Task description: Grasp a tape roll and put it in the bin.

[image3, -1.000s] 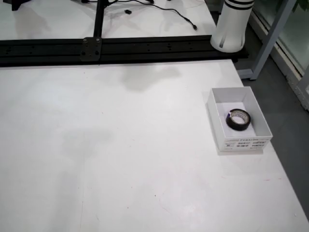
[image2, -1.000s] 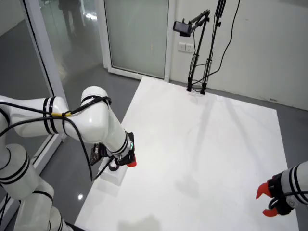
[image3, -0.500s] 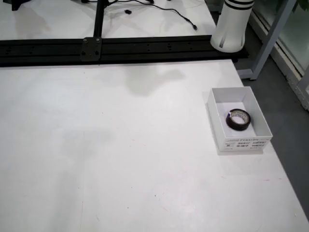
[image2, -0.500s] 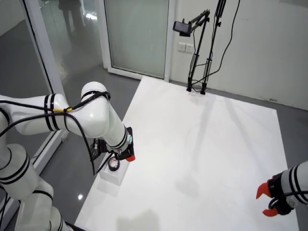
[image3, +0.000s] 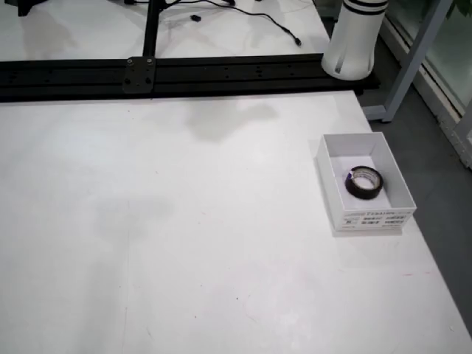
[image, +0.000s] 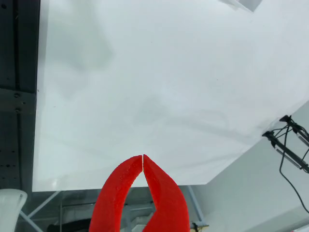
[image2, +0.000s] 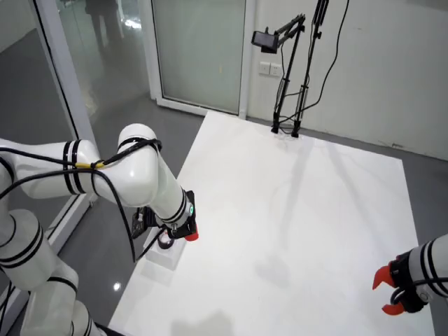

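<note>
**Counter** (image3: pixel 184 221): white and flat. A black rail (image3: pixel 221 72) runs along its far edge in the view from above.

**Bin** (image3: pixel 372 219): a small white open box with a printed label on its front wall. It stands at the counter's right edge in the view from above, towards the rail-side corner. In the side view it is at the near left edge, mostly hidden under the arm.

**Tape roll** (image3: pixel 364 182): a dark ring lying flat on the bin floor, inside the walls and towards the front. The side view shows only part of it (image2: pixel 165 239).

**Working arm** (image2: pixel 140 175): white with black bands. It reaches in from the left of the side view.

**Pincer** (image2: pixel 183 233): red-tipped and hanging high up, well clear of the bin, apart from the roll. Its tips are too small and too hidden there to tell whether they are spread or pressed together.

**Second arm** (image2: pixel 427 269): at the counter's opposite edge, with a red claw (image2: pixel 386 294).

**Gripper-mounted view**: shows two curved red fingers (image: pixel 120 193) with their tips touching and nothing between them, over bare counter. I cannot tell which arm carries this camera.

**Other items**: a white arm base (image3: pixel 354 44) behind the rail, and a black camera stand (image2: pixel 287 105) at the counter's far end.
</note>
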Motion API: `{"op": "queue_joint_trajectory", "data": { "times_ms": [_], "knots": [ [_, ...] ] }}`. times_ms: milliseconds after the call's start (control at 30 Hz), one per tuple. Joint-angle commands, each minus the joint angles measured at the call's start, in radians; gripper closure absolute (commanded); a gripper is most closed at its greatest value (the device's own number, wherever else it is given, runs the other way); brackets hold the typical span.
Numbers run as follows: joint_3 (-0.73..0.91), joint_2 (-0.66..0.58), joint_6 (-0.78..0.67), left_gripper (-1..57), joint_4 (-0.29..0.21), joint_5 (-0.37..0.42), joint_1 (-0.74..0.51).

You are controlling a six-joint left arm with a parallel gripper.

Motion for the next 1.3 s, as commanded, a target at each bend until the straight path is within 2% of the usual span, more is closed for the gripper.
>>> {"op": "queue_joint_trajectory", "data": {
  "times_ms": [33,500,1300],
  "knots": [
    [0.000,0.000,0.000,56.8,0.000,0.000,-0.011],
    [0.000,0.000,0.000,56.8,0.001,0.000,0.058],
    [0.000,0.000,0.000,56.8,0.001,0.000,-0.006]
  ]
}}
